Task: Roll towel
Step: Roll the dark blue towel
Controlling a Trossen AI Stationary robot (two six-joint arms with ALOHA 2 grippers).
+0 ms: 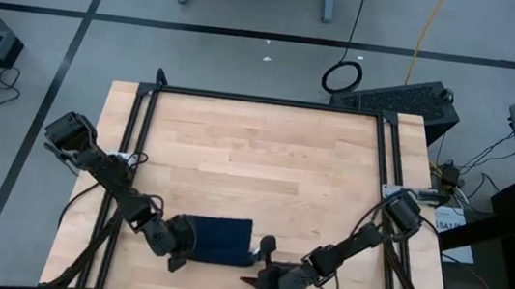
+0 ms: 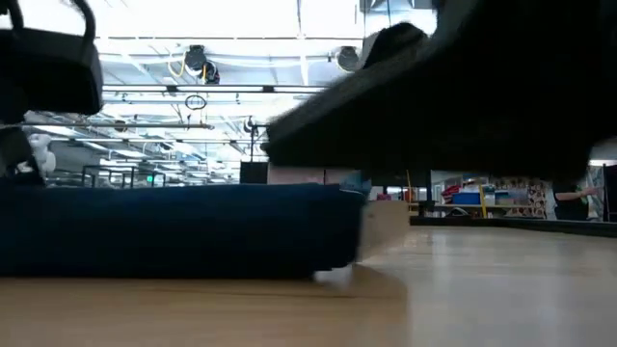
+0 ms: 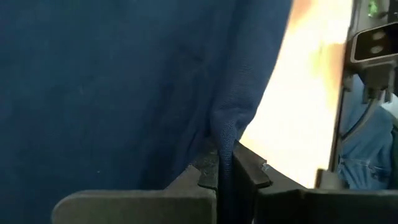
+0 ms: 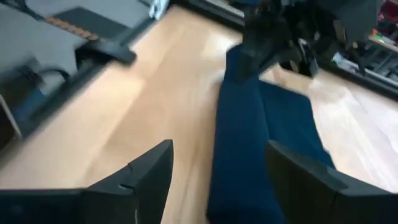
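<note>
While the left gripper (image 1: 190,244) pinches the left edge of the towel (image 1: 222,239), the right gripper (image 1: 262,262) hangs partly open just right of it above the table (image 1: 256,154).

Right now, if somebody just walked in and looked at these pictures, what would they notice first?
Probably the dark blue towel, folded into a small block near the front edge of the wooden table. The left gripper is shut on a fold at one end of it. The right gripper sits just off the towel's other end with its fingers open, holding nothing.
</note>
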